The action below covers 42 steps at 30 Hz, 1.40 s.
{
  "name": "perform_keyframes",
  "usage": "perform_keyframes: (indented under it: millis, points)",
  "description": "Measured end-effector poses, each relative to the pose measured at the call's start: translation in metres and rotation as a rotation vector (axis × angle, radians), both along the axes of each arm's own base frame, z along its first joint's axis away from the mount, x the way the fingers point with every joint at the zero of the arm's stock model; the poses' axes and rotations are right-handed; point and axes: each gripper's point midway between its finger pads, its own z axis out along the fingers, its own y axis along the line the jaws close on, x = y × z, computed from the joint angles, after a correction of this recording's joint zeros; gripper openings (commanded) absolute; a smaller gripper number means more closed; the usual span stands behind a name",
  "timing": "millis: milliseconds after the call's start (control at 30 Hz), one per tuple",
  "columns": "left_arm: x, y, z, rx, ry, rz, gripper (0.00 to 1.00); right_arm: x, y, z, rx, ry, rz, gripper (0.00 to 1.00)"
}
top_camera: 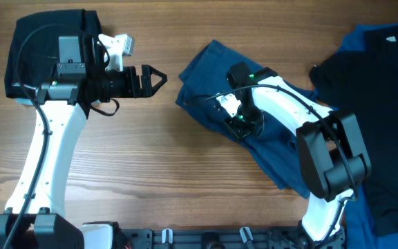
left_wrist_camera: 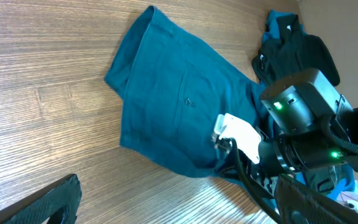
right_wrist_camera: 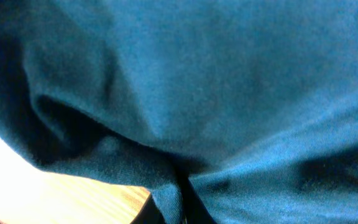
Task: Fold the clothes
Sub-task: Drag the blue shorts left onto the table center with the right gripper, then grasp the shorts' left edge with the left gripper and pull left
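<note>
navy shorts (top_camera: 206, 72) lie crumpled on table (top_camera: 171, 180). right claw (top_camera: 244, 123) at shorts' middle, closed tight, pinching a fold of them. left claw (top_camera: 159, 78) hovers left of shorts, spread wide, empty. black garment (top_camera: 375, 76) right of shorts.

Navy shorts (top_camera: 209, 72) (left_wrist_camera: 166, 106) (right_wrist_camera: 229, 74): table centre, lying diagonally, rumpled, fabric bunched and creased mid-garment, 1 leg end flat toward upper left. Black garment (top_camera: 382, 90): spread at right edge, overlapping royal-blue garment (top_camera: 368, 34). 2nd black garment (top_camera: 30, 41): upper-left corner.
</note>
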Motion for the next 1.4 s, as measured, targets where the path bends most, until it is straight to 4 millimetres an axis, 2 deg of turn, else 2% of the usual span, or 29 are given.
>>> perform_keyframes:
  millis: [33,100,133,167,200,267,433,500,533,600,667,733,833,900,967,1000,1067,1100,1200,1267,1400]
  points:
    - [0.000,0.000,0.000,0.000,0.000,0.000,1.00,-0.003,-0.002,0.001,-0.007,0.015,-0.001,0.09]
    - [0.000,0.000,0.000,0.000,0.000,0.000,1.00,-0.015,-0.007,0.003,-0.028,0.061,-0.002,0.29]
    - [0.000,0.000,0.000,0.000,0.000,0.000,1.00,-0.019,-0.008,0.004,-0.039,0.080,-0.013,0.42]
    - [0.000,0.000,0.000,0.000,0.000,0.000,1.00,-0.021,-0.010,0.004,-0.044,0.089,-0.014,0.69]
    - [0.000,0.000,0.000,0.000,0.000,0.000,1.00,-0.023,-0.010,0.004,-0.048,0.097,-0.021,0.87]
    - [0.000,0.000,0.000,0.000,0.000,0.000,1.00,-0.025,-0.008,0.006,-0.035,0.111,-0.029,0.96]
    - [0.000,0.000,0.000,0.000,0.000,0.000,1.00,-0.010,0.005,0.025,0.024,0.061,-0.044,1.00]
    - [0.000,0.000,0.000,0.000,0.000,0.000,1.00,-0.002,0.008,0.044,0.057,0.007,-0.074,1.00]
    - [0.000,0.000,0.000,0.000,0.000,0.000,1.00,0.007,0.007,0.060,0.085,-0.045,-0.110,1.00]
    - [0.001,0.000,0.001,0.000,-0.004,0.000,1.00,0.023,-0.002,0.081,0.123,-0.122,-0.193,1.00]
    - [0.015,0.000,0.011,-0.002,-0.091,0.000,1.00,0.048,-0.030,0.112,0.170,-0.229,-0.339,1.00]
    - [0.022,-0.001,0.019,-0.009,-0.137,-0.003,1.00,0.064,-0.066,0.131,0.182,-0.287,-0.476,1.00]
    - [0.024,-0.007,0.025,-0.028,-0.174,-0.033,1.00,0.076,-0.122,0.139,0.170,-0.318,-0.677,1.00]
    - [0.026,-0.019,0.027,-0.023,-0.214,-0.082,1.00,0.082,-0.159,0.139,0.160,-0.325,-0.832,1.00]
    - [0.027,-0.039,0.019,-0.022,-0.220,-0.139,1.00,0.084,-0.180,0.140,0.157,-0.331,-0.927,1.00]
    - [0.029,-0.053,0.012,-0.023,-0.222,-0.175,1.00,0.087,-0.188,0.141,0.158,-0.342,-0.961,1.00]
    - [0.031,-0.086,-0.023,0.002,-0.179,-0.246,1.00,0.093,-0.198,0.143,0.165,-0.370,-1.005,1.00]
    - [0.035,-0.092,-0.033,0.019,-0.175,-0.251,1.00,0.097,-0.199,0.145,0.171,-0.385,-1.010,1.00]
    - [0.046,-0.118,-0.091,0.090,-0.127,-0.279,1.00,0.107,-0.201,0.149,0.186,-0.429,-1.012,1.00]
    - [0.049,-0.126,-0.124,0.120,-0.091,-0.288,1.00,0.112,-0.203,0.151,0.194,-0.451,-1.013,1.00]
    - [0.049,-0.126,-0.167,0.158,-0.022,-0.288,1.00,0.116,-0.203,0.153,0.200,-0.469,-1.012,1.00]
